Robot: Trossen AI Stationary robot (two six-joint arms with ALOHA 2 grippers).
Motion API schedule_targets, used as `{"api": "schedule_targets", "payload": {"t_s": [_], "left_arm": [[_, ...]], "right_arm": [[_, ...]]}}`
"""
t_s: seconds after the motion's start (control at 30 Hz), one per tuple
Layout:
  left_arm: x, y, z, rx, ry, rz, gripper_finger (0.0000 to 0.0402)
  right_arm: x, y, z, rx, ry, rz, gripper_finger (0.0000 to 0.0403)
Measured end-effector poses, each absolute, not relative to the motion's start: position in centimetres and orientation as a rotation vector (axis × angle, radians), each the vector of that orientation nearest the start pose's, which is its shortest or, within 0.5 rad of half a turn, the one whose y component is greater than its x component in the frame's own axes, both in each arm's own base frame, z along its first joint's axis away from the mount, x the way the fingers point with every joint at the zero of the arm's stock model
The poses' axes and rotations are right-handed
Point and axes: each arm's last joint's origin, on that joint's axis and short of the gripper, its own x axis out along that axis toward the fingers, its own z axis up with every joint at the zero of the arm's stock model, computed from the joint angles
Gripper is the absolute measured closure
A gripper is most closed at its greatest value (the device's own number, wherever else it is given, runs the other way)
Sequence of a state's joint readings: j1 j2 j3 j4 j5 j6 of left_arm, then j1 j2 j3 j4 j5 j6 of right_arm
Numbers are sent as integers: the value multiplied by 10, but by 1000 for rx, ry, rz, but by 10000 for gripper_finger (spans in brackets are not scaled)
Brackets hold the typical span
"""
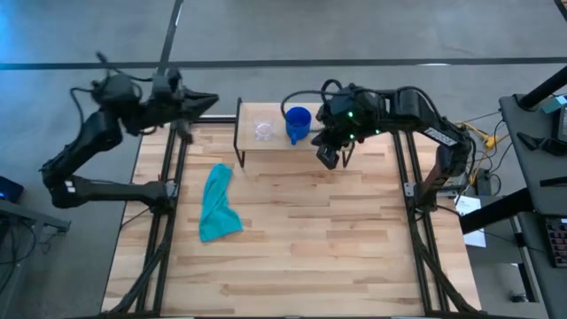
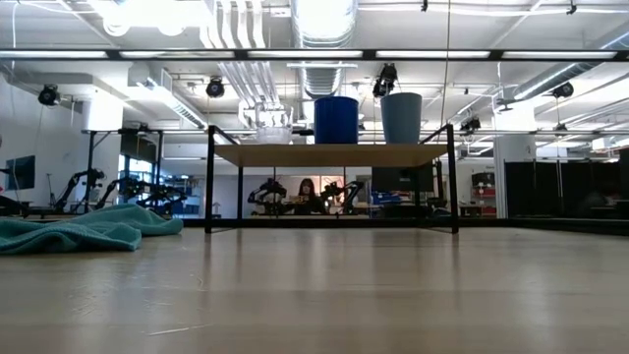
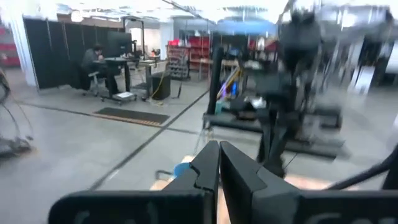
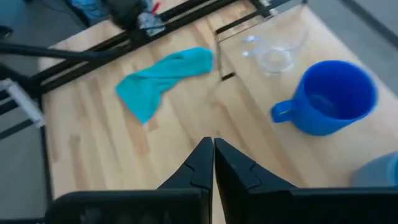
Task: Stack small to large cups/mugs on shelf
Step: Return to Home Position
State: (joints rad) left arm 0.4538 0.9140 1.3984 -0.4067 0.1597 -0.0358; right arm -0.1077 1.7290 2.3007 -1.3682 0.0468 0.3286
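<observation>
The right gripper point(image 4: 212, 148) has its fingers pressed together on nothing. It seems to hang over the front edge of the shelf point(image 1: 251, 113), toward its right end. On the shelf stand, in a row, the clear glass cup point(image 1: 264, 131), the dark blue mug point(image 1: 299, 124) and the lighter blue cup point(image 2: 401, 118) (hidden under the arm from above). The left gripper point(image 3: 219, 149), fingers likewise together, is in motion past the table's point(image 1: 310, 239) far left corner. A teal cloth point(image 1: 218, 206) lies on the table, apart from the shelf.
</observation>
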Motion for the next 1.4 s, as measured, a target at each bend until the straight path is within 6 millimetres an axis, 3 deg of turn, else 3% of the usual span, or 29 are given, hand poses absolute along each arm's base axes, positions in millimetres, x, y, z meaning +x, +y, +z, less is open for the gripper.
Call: {"api": "schedule_targets", "payload": {"t_s": [0.13, 0.27, 0.47, 0.73, 0.93, 1.4], "left_arm": [[116, 52, 485, -129, -103, 287, 402], [107, 48, 468, -184, -6, 339, 402], [106, 48, 437, -285, 68, 369, 402], [100, 46, 411, -370, 74, 374, 402], [87, 39, 404, -352, 15, 356, 402], [77, 33, 331, -445, -134, 308, 402]], "right_arm": [[297, -22, 484, 338, 720, -266, 394], [283, -14, 500, 308, 627, -226, 394], [245, -11, 514, 293, 562, -252, 394], [192, -10, 504, 255, 445, -236, 394], [169, -7, 475, 289, 312, -142, 394], [148, -6, 370, 392, 105, -96, 394]]}}
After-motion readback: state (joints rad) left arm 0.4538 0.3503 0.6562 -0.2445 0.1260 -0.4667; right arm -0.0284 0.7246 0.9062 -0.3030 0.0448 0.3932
